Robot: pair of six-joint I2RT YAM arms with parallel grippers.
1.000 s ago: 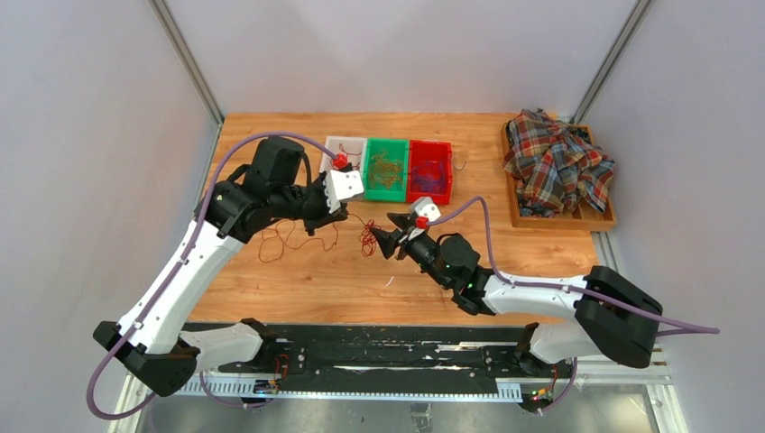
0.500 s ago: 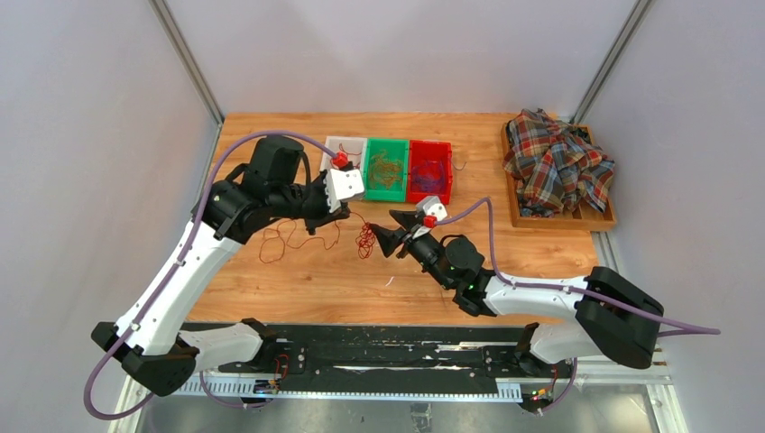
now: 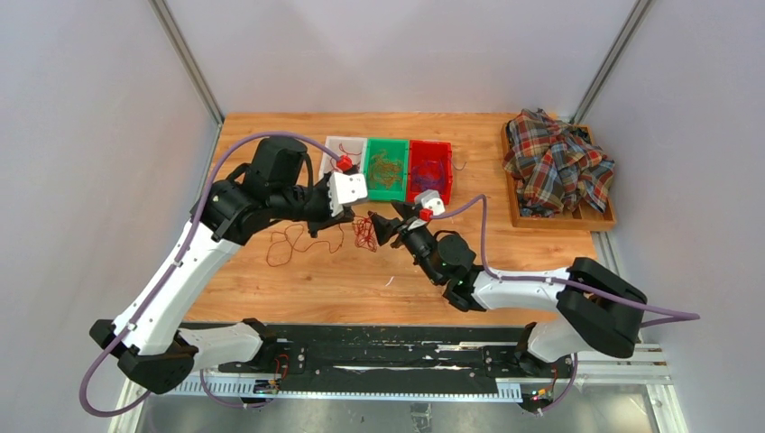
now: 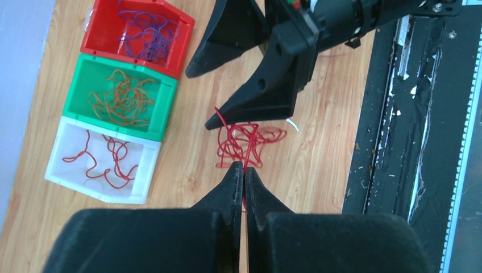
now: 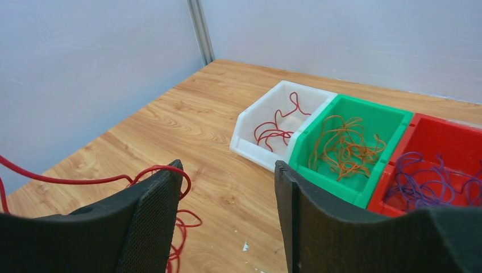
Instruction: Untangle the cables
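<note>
**Ana:** What is hard to see up close?

**Ben:** The left fingers are squeezed tight together. One thin strand of the red cables runs into the crack between them. The fingers hide where it goes after that.

**Ana:** And the other ones?

**Ben:** The right fingers stand wide apart with nothing in the gap. One tip is right at a red loop. I cannot tell if it touches. From the right wrist, that finger covers most of the bunch.

**Ana:** Where is the bunch?

**Ben:** In the middle of the bench, between both sets of fingers. It is small, thin and all knotted up. A loose red loop trails off to the left, partly under the left arm.

**Ana:** What is behind it?

**Ben:** Three bins side by side. The white bin holds more red ones. The green bin holds orange-brown cables. The red bin holds purple cables. From the right wrist, the red bin is cut off at the edge.

**Ana:** And far away?

**Ben:** A checked cloth is piled on a wooden tray and hides most of it.
</note>
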